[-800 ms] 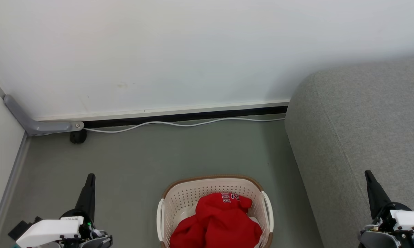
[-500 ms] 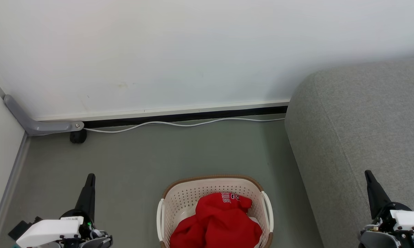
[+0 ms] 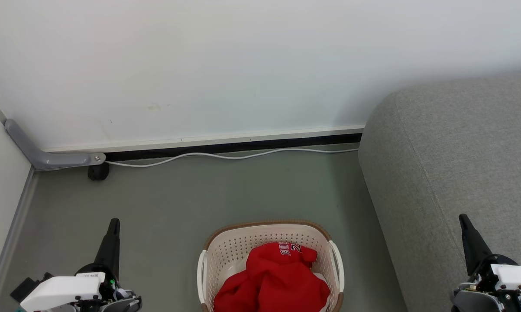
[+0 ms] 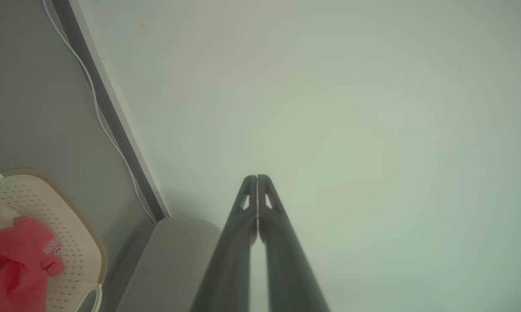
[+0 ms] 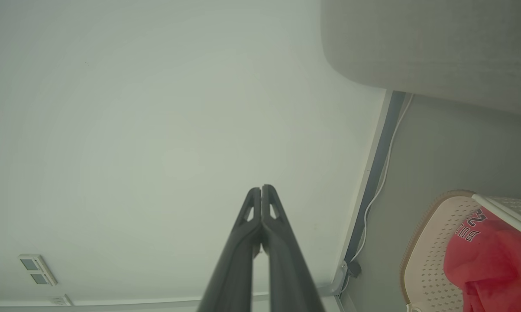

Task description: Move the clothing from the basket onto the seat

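Clothing (image 3: 272,277), crumpled red with white lettering, fills basket (image 3: 238,243); left end effector (image 4: 257,177) and right end effector (image 5: 261,187) closed.

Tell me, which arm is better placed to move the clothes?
Right, probably: the right gripper is by the seat, where the clothing in the basket must go; the left gripper is on the far side.

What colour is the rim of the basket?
Brown; the basket rim shows best in the head view.
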You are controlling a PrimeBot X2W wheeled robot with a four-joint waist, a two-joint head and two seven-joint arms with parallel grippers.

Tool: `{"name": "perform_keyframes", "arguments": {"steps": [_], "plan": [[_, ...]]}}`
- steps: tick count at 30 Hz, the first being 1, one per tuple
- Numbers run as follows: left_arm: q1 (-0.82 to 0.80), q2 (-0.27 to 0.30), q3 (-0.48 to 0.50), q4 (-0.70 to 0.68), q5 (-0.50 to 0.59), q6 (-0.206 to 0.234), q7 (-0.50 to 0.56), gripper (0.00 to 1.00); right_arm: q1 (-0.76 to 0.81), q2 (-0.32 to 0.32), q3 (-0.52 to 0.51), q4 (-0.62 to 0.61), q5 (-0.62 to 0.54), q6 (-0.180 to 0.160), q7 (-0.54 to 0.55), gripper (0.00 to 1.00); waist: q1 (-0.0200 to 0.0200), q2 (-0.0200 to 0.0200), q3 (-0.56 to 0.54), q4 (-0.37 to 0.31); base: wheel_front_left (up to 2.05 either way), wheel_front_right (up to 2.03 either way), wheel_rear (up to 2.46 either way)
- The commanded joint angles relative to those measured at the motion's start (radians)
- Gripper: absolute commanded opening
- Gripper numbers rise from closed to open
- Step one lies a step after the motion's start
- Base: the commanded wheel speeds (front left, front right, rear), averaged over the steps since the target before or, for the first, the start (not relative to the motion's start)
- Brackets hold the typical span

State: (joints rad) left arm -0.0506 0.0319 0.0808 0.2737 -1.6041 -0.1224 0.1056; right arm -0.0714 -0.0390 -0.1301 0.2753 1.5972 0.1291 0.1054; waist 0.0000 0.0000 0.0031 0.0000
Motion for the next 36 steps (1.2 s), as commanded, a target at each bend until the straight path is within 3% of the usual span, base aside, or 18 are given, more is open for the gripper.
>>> {"name": "perform_keyframes", "arguments": {"steps": [1, 29, 30, 36], "plan": [[-0.057, 0.018, 0.033, -0.029, -0.005, -0.008, 0.007, 0.00, -0.037, -0.011, 0.017, -0.031, 0.012, 0.002, 0.008, 0.00, 0.0000, 0.0000, 0.000, 0.000, 0.00, 0.00, 0.00], [-0.057, 0.018, 0.033, -0.029, -0.005, -0.008, 0.007, 0.00, -0.037, -0.011, 0.017, -0.031, 0.012, 0.002, 0.008, 0.00, 0.0000, 0.0000, 0.000, 0.000, 0.00, 0.00, 0.00], [0.000, 0.000, 0.000, 0.000, 0.000, 0.000, 0.000, 1.00, 0.000, 0.000, 0.000, 0.000, 0.000, 0.000, 0.000, 1.00, 0.0000, 0.0000, 0.000, 0.000, 0.00, 0.00, 0.00], [0.023, -0.017, -0.003, 0.042, 0.003, 0.000, -0.004, 1.00, 0.021, 0.013, 0.011, 0.038, -0.004, 0.000, -0.003, 1.00, 0.0001, 0.0000, 0.003, 0.000, 0.00, 0.00, 0.00]]}}
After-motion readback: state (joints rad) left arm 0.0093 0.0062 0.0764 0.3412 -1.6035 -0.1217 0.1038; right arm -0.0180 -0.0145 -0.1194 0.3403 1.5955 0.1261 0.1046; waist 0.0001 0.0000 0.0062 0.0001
